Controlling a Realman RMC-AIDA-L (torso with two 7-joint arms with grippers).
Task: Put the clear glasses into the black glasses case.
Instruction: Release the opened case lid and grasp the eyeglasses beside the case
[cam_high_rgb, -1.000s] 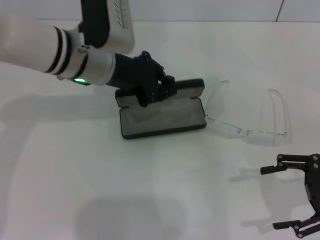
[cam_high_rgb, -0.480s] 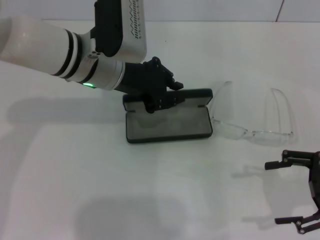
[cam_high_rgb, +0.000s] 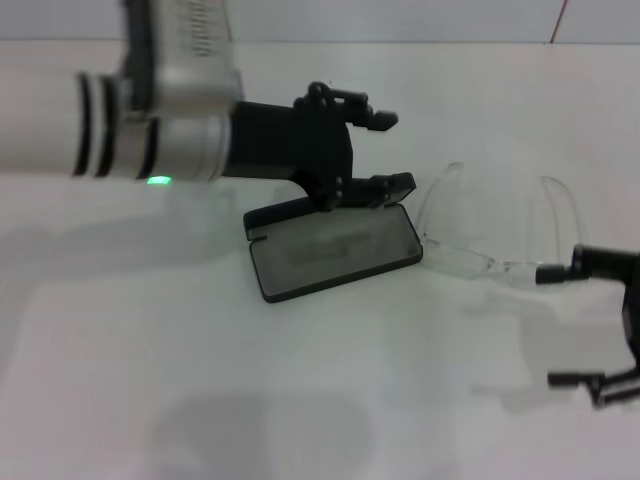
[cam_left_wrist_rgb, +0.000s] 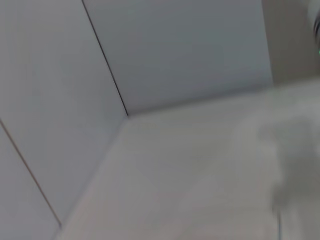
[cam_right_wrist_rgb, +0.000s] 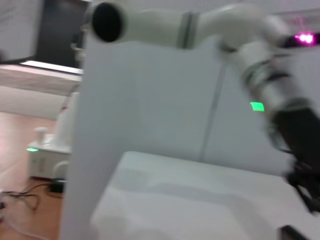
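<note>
The black glasses case (cam_high_rgb: 335, 252) lies open at the table's middle, grey lining up, its lid (cam_high_rgb: 290, 213) standing at the back. My left gripper (cam_high_rgb: 402, 151) hovers open just over the case's back right corner, lower finger (cam_high_rgb: 385, 186) close to the lid's edge, nothing held. The clear glasses (cam_high_rgb: 490, 264) rest right of the case, lens toward me, temple arms pointing away. My right gripper (cam_high_rgb: 546, 326) is open at the right edge, its upper finger (cam_high_rgb: 575, 266) beside the lens's right end. The left wrist view shows neither object.
The white table (cam_high_rgb: 200, 380) carries nothing else in the head view. Grey wall panels rise behind it (cam_left_wrist_rgb: 175, 55). In the right wrist view my left arm (cam_right_wrist_rgb: 260, 65) reaches over the table (cam_right_wrist_rgb: 175, 200), with a room floor beyond the panels.
My left gripper has lifted off the lid and spread its fingers. The case has turned slightly. My right gripper has moved away from me, up beside the glasses.
</note>
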